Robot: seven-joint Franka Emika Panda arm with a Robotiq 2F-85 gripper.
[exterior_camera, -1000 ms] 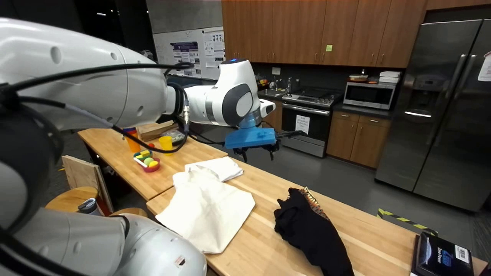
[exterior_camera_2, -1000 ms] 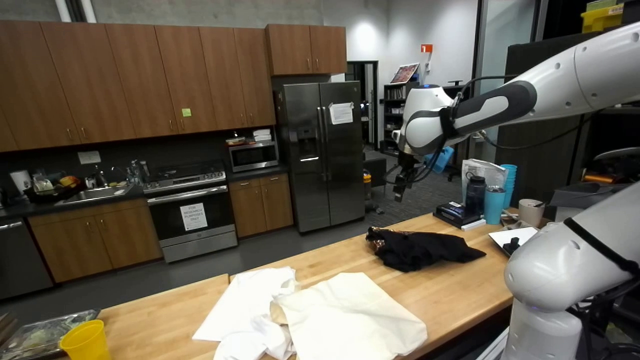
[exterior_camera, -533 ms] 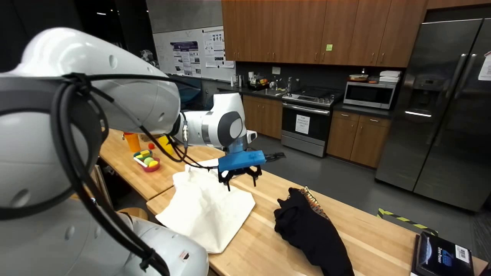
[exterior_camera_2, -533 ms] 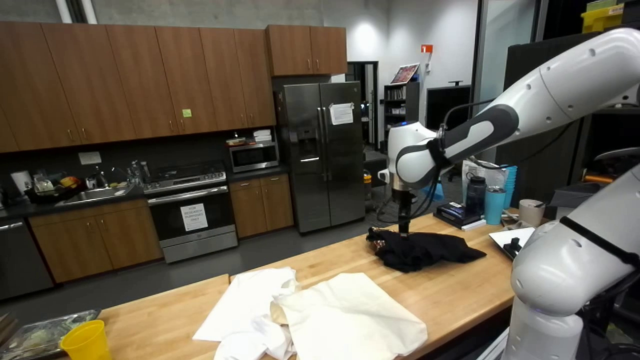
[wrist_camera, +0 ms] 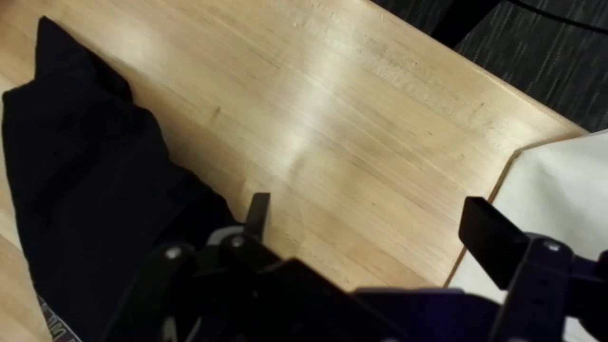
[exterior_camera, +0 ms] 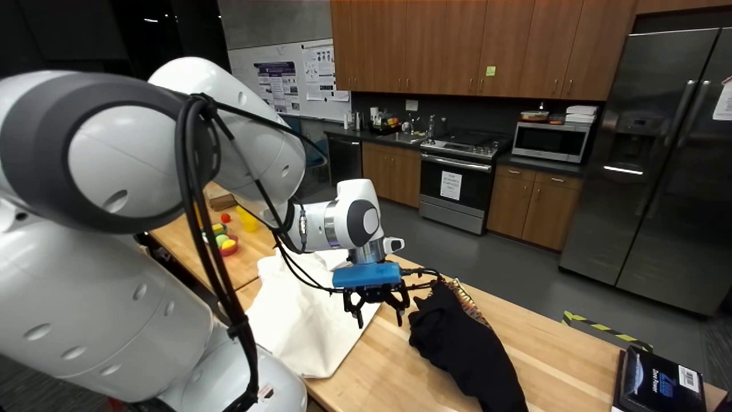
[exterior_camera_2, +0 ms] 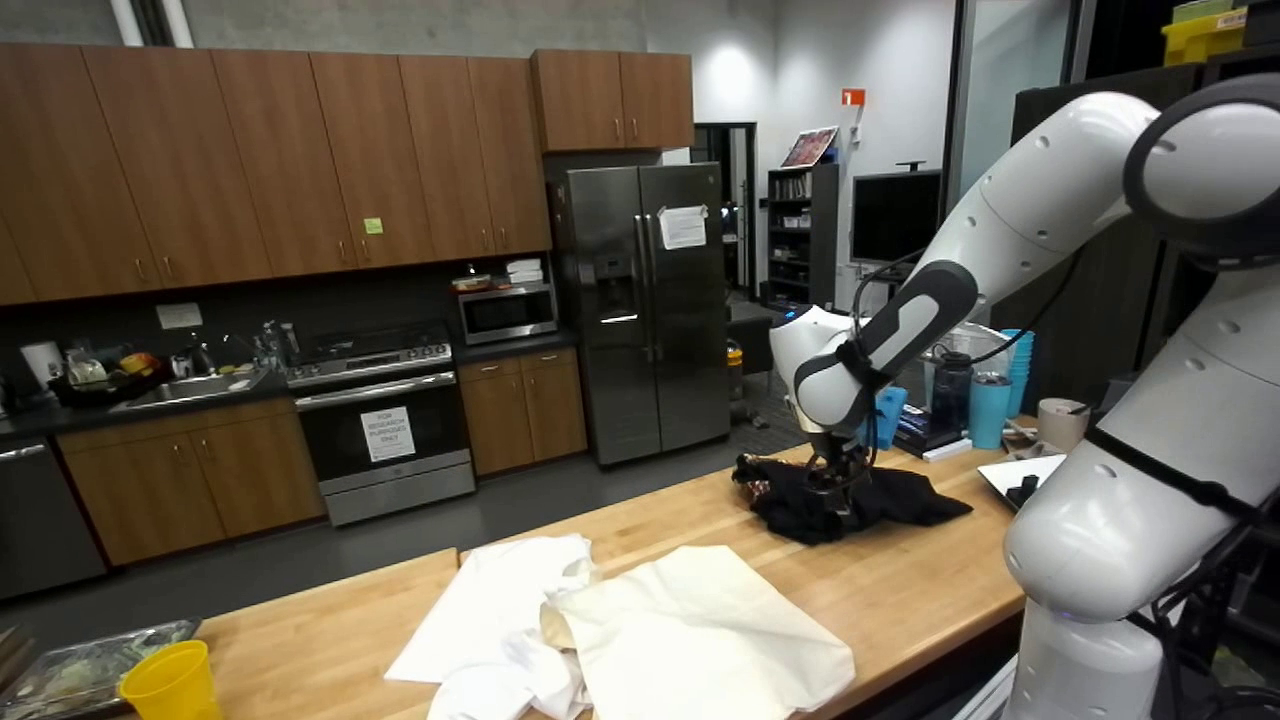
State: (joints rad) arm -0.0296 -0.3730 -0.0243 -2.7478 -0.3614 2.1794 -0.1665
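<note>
there's the gripper [exterior_camera: 380, 322], jaws spread wide, holding nothing, seemingly because it hangs above tabletop [exterior_camera: 386, 355] between the black cloth [exterior_camera: 460, 343] and the cream cloth [exterior_camera: 311, 332]!

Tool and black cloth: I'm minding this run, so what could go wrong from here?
The open tool hangs near both the black cloth and the cream cloth, so lowering or sliding it might snag either. The cables looping off the arm could also catch.
</note>
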